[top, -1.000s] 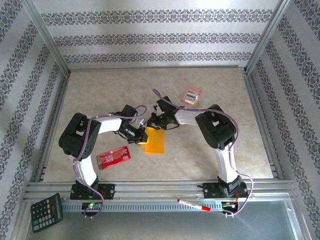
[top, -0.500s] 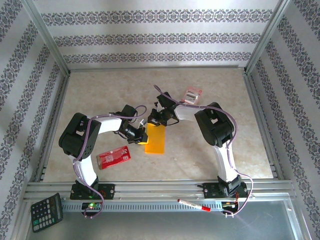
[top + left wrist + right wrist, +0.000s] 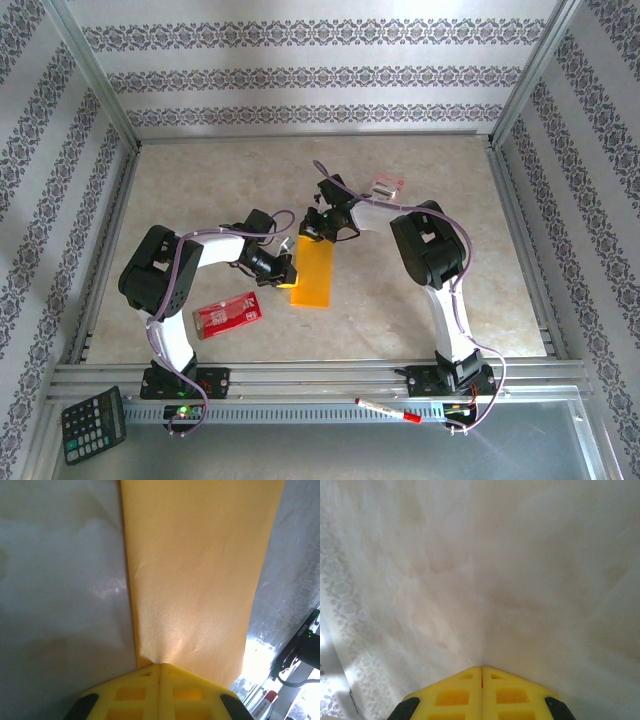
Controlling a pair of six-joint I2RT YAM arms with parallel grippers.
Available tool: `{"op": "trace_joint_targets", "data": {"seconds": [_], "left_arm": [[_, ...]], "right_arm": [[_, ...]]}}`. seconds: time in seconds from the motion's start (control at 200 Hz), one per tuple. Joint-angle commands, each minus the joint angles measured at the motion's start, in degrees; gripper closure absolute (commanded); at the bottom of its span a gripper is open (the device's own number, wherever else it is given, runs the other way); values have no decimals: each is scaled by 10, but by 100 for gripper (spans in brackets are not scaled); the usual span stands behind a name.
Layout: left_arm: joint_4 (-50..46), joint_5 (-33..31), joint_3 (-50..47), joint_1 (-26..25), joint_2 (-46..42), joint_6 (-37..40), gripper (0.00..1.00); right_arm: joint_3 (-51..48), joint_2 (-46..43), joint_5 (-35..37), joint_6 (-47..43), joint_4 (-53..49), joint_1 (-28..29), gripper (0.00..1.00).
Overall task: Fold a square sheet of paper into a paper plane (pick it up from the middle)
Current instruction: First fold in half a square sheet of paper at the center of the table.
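Left gripper [image 3: 160, 666], jaws together, touches the folded square sheet of paper [image 3: 195, 570] just ahead.
Right gripper [image 3: 481, 668], also closed, sits at its far end; sideways drag could skew the fold.

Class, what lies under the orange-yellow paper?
Beige tabletop shows around the paper, which seems to lie on it; anything directly beneath is covered from sight.

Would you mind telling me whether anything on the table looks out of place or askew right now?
Nothing is spilled or torn. The sheet of paper lies slightly askew as a narrow folded strip, the shut left pincer at its edge. A calculator and a marker sit apart on the front rail.
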Motion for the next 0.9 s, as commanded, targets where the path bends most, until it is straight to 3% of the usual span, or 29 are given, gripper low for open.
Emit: {"op": "trace_joint_targets", "data": {"seconds": [0.0,0.31,0.55,0.894], "left_arm": [[-44,-132,-35,-23,61,2,100],[-46,-130,-32,-23,63,5,100],[-43,-118,-25,-23,57,4,100],[-41,-110,-22,-23,53,4,100]], "right_arm": [[-20,-27,14,-20,36,-15,100],[-160,-132,-19,-17,105,3,100],[-219,-200,42,-57,83,7,100],[-210,-138,-44,2,164,43,100]]}}
